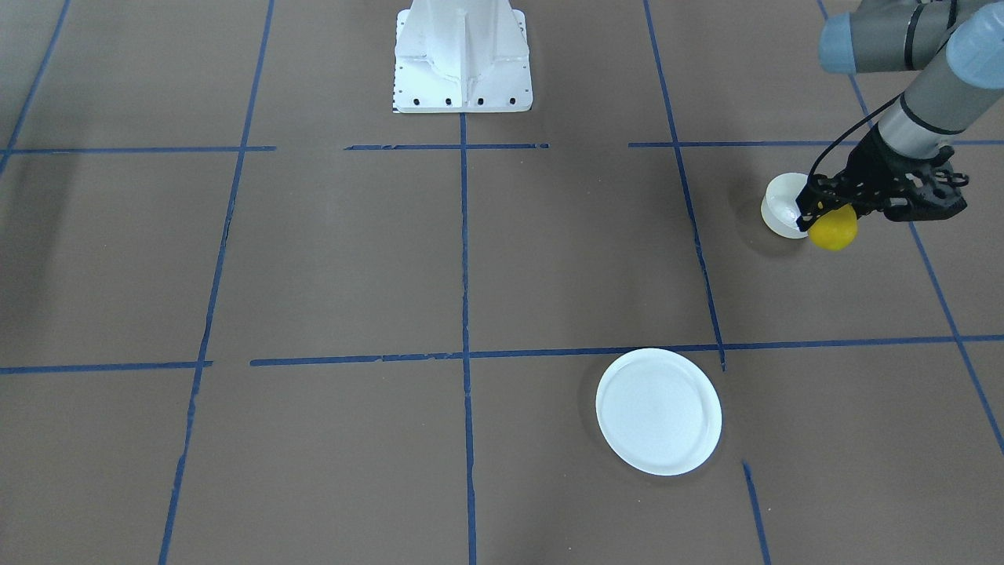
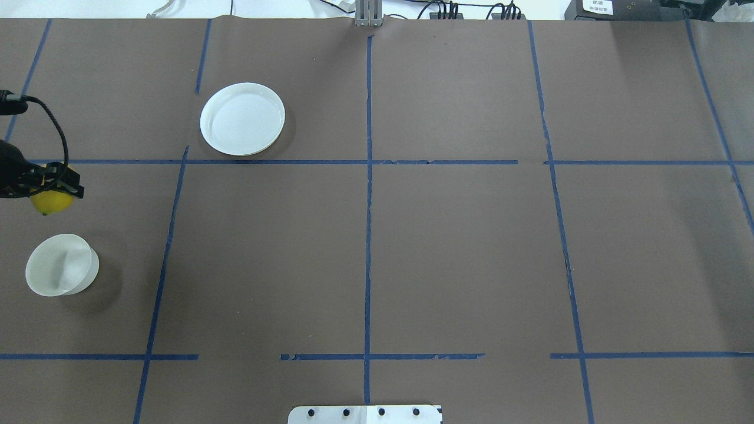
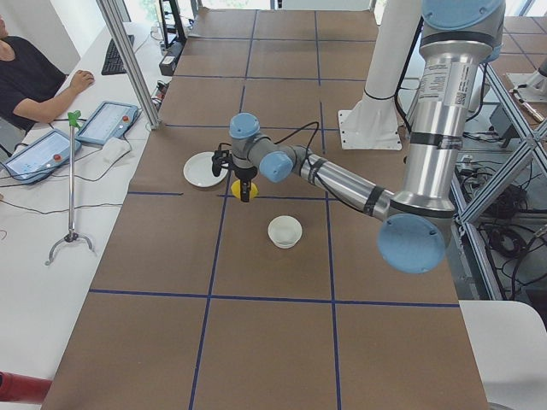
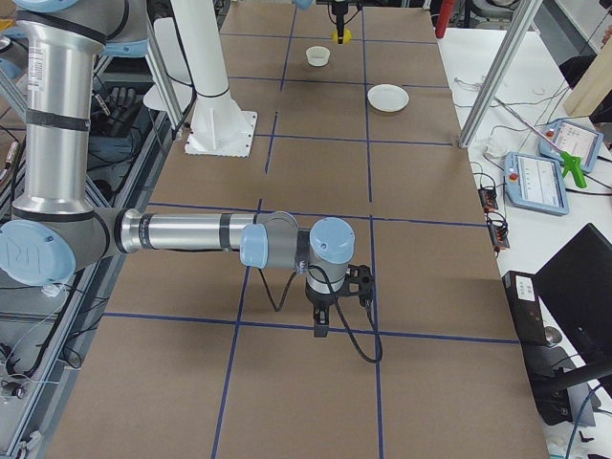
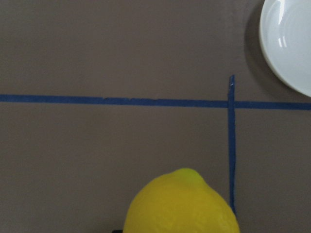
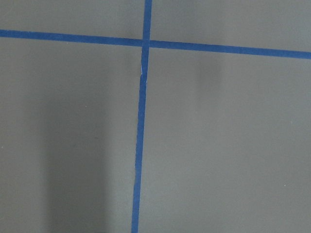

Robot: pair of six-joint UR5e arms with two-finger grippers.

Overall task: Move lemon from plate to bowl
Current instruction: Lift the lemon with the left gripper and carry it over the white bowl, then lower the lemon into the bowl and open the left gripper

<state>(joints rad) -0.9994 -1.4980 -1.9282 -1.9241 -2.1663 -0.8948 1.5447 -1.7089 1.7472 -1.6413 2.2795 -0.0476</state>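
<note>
Overhead exterior, far left edge: black two-finger left gripper [image 2: 56, 184] pinched to a narrow gap on a small bright yellow oval lemon [image 2: 52, 202]. Fingers clasping its upper part, the fruit bulging out below them. Held up off the brown paper-covered table [image 2: 447, 253] and off both dishes.

Near the gripper, on the side toward the robot's base: small deep round off-white bowl [image 2: 62, 266], upright, apart from the lemon. Well apart from the gripper, away from the base and toward the table's middle: flat round white disposable plate [image 2: 242, 119].

Left wrist view: lemon's pointed end in the lower middle, blue tape lines [image 5: 231, 145] meeting on the table beyond it, plate's rim in the upper right corner.

Exterior right view: right gripper [image 4: 320, 325] pointing down near a tape crossing, far from lemon, bowl and plate. Cannot tell how far open.
</note>
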